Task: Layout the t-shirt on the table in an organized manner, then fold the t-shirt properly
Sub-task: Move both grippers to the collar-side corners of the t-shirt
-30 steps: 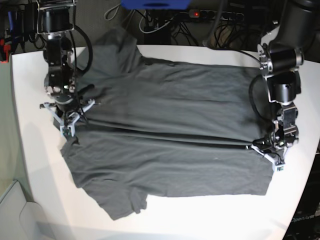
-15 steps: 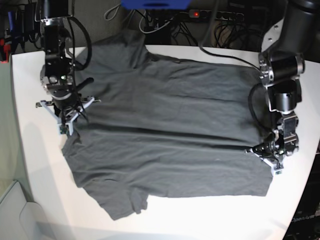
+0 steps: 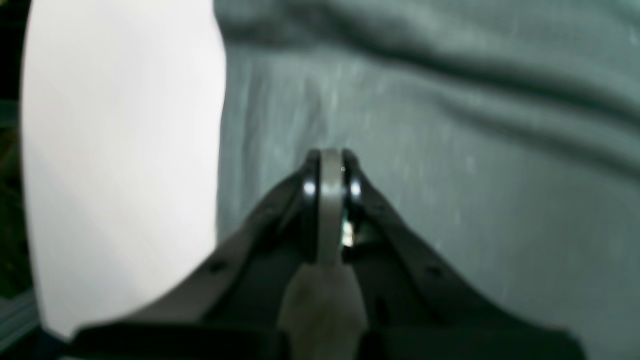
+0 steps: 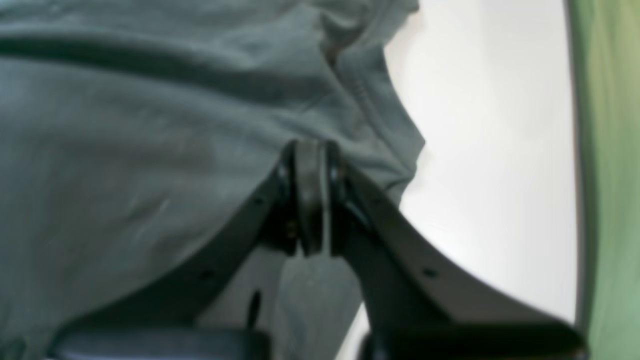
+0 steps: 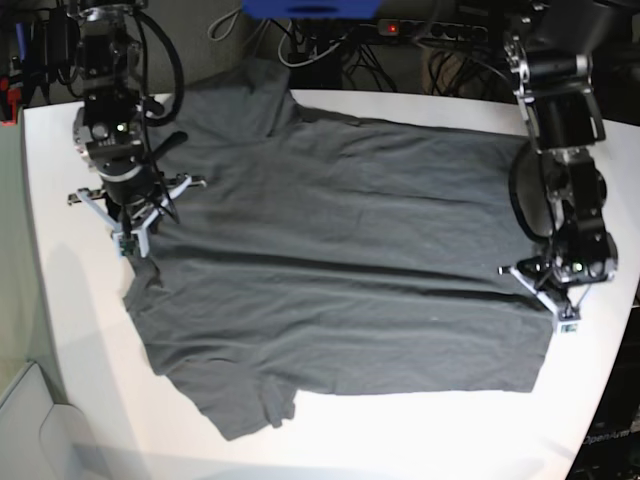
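The dark grey t-shirt (image 5: 340,260) lies spread face-down-flat across the white table (image 5: 60,300), with a sleeve at the far left and another at the near left. A soft crease runs across its middle. My right gripper (image 5: 127,247) sits at the shirt's left edge. In the right wrist view its jaws (image 4: 310,147) stand almost together on puckered cloth (image 4: 125,150). My left gripper (image 5: 566,322) is at the shirt's right edge. In the left wrist view it (image 3: 330,157) is shut, and wrinkles in the cloth (image 3: 450,175) run toward its tip, just inside the hem.
Cables and a power strip (image 5: 420,30) lie behind the table's far edge, beside a blue object (image 5: 310,8). A pale bin (image 5: 20,420) stands off the near left corner. A green surface (image 4: 610,175) borders the table (image 4: 490,150). Bare tabletop (image 3: 125,150) shows beside the hem.
The right gripper has moved toward the far edge and the left gripper slightly outward to the right, its arm swinging up. The middle crease has softened and the shirt lies flatter.
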